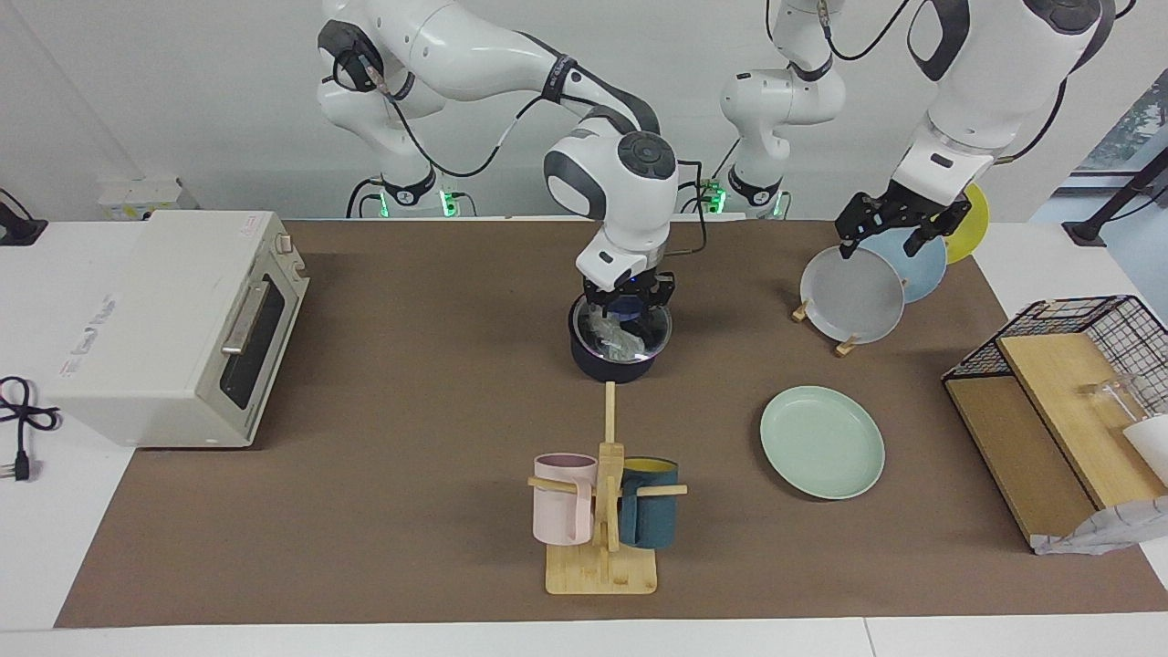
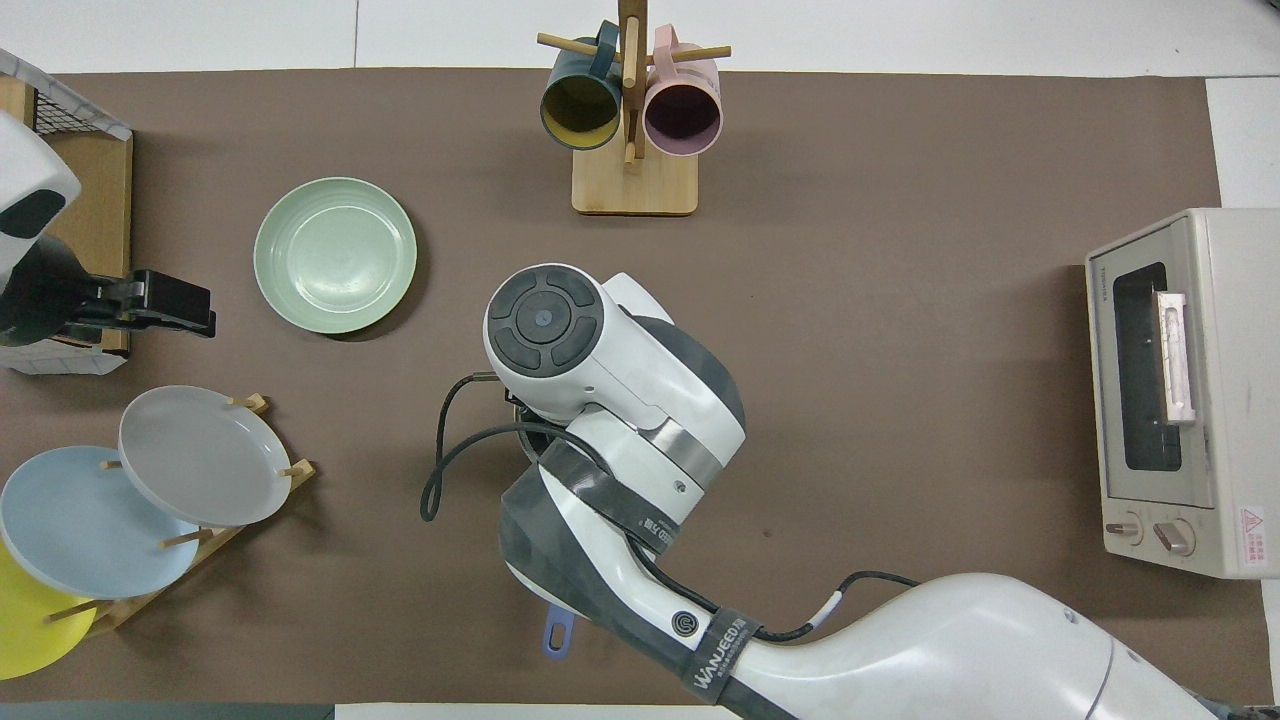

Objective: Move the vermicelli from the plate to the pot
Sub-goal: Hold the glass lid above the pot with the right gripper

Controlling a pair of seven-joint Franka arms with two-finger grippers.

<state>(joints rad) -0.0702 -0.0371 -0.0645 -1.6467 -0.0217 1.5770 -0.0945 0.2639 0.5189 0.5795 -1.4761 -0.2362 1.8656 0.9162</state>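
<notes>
The dark pot (image 1: pixel 607 365) stands mid-table, and whitish vermicelli (image 1: pixel 613 340) shows inside it through a clear glass lid (image 1: pixel 650 339) lying on its rim. My right gripper (image 1: pixel 630 306) is down on that lid, shut on its blue knob. In the overhead view the right arm hides the pot except its blue handle (image 2: pixel 557 634). The mint-green plate (image 1: pixel 821 443) (image 2: pixel 335 254) lies bare, farther from the robots, toward the left arm's end. My left gripper (image 1: pixel 890 228) (image 2: pixel 175 305) waits open in the air beyond the plate rack.
A wooden rack (image 1: pixel 844 345) holds grey, blue and yellow plates near the left arm. A mug tree (image 1: pixel 602 511) with a pink and a teal mug stands farther out than the pot. A toaster oven (image 1: pixel 173 328) sits at the right arm's end, a wire basket (image 1: pixel 1086 319) at the left arm's.
</notes>
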